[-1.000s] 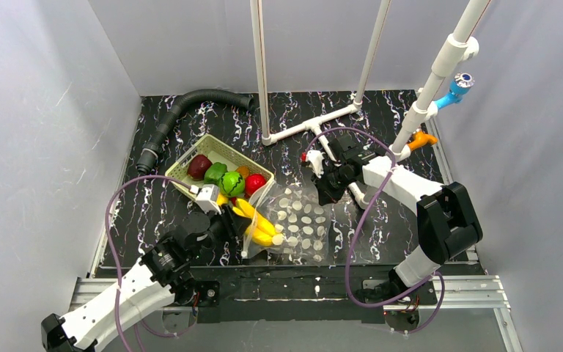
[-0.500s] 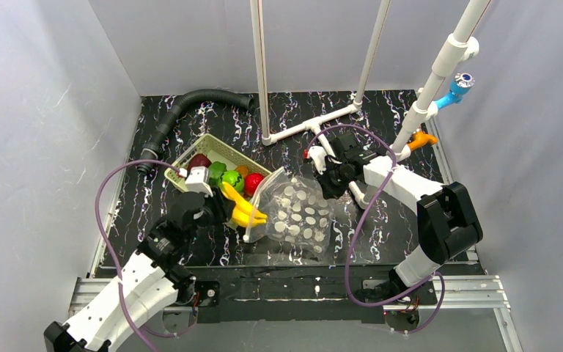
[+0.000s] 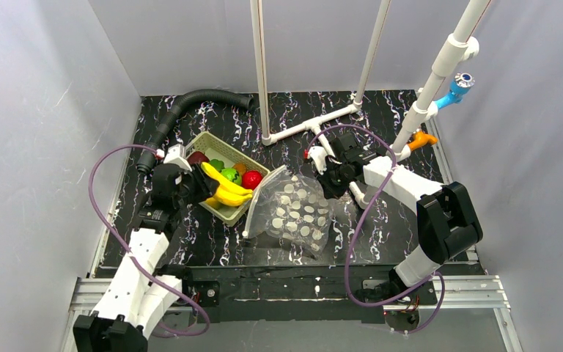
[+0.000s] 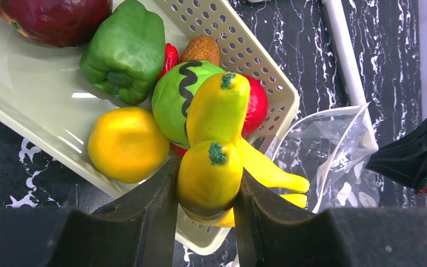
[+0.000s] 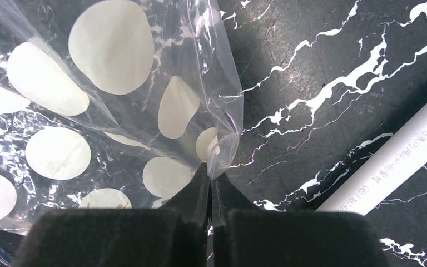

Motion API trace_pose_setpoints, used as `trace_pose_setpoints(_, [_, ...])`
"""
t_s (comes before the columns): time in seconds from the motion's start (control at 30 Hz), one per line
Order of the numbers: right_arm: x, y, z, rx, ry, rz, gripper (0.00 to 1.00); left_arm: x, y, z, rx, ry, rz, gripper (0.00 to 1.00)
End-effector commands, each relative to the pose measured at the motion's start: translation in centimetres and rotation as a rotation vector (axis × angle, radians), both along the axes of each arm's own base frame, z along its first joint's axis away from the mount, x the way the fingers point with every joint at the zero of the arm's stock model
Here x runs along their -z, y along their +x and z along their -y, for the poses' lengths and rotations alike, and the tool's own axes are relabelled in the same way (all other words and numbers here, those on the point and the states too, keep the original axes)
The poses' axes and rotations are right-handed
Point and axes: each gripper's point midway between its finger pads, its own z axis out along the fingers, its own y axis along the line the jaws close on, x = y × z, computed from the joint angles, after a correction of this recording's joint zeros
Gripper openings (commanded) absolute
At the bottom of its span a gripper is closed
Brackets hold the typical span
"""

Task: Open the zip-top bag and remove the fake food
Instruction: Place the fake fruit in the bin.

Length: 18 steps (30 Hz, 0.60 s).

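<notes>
Clamping banana bunch (image 4: pixel 218 108) in left gripper (image 4: pixel 207 179) over basket (image 4: pixel 28 78) at upper left; pinching zip-top bag (image 5: pixel 89 100) corner with right gripper (image 5: pixel 210 179); next, lower and release.

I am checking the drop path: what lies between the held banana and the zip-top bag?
Only the basket rim; the top view shows the bag mouth right beside it.

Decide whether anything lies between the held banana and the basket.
Nothing visible does. The left gripper holds the banana over the basket, near its rim; only fruit already inside, such as the striped green melon, lies beneath.
</notes>
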Motion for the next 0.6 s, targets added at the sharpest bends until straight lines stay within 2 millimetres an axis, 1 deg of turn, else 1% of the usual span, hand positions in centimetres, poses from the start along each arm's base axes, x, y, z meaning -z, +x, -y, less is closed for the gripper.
trace_pose_setpoints(0.0, [-0.2, 0.5, -0.1, 0.006, 0.013, 0.018, 0.01, -1.6, 0.7, 0.4, 0.050, -0.083, -0.014, 0.00])
trace_pose_setpoints(0.1, [-0.2, 0.5, -0.1, 0.005, 0.013, 0.016, 0.01, -0.9, 0.8, -0.6, 0.049, -0.090, -0.086, 0.00])
trace_pose_setpoints(0.13, [-0.1, 0.4, -0.1, 0.004, 0.013, 0.012, 0.01, -0.7, 1.0, -1.7, 0.029, -0.077, -0.106, 0.00])
trace_pose_setpoints(0.17, [-0.2, 0.4, -0.1, 0.004, 0.014, 0.014, 0.01, -0.8, 1.1, -2.3, 0.022, -0.057, -0.118, 0.00])
trace_pose_setpoints(0.3, [-0.1, 0.4, -0.2, 0.001, 0.015, 0.011, 0.01, -0.2, 1.5, -4.2, 0.007, 0.016, -0.180, 0.00])
trace_pose_setpoints(0.47, [-0.1, 0.3, -0.2, -0.001, 0.014, 0.007, 0.01, -0.2, 2.4, -4.6, 0.017, 0.029, -0.221, 0.00])
trace_pose_setpoints(0.53, [-0.1, 0.3, -0.2, -0.002, 0.016, 0.005, 0.01, 0.2, 2.9, -4.7, 0.014, 0.027, -0.237, 0.00])
trace_pose_setpoints(0.57, [0.0, 0.3, -0.2, -0.002, 0.015, 0.002, 0.01, 0.9, 3.2, -4.9, 0.014, 0.026, -0.263, 0.00])
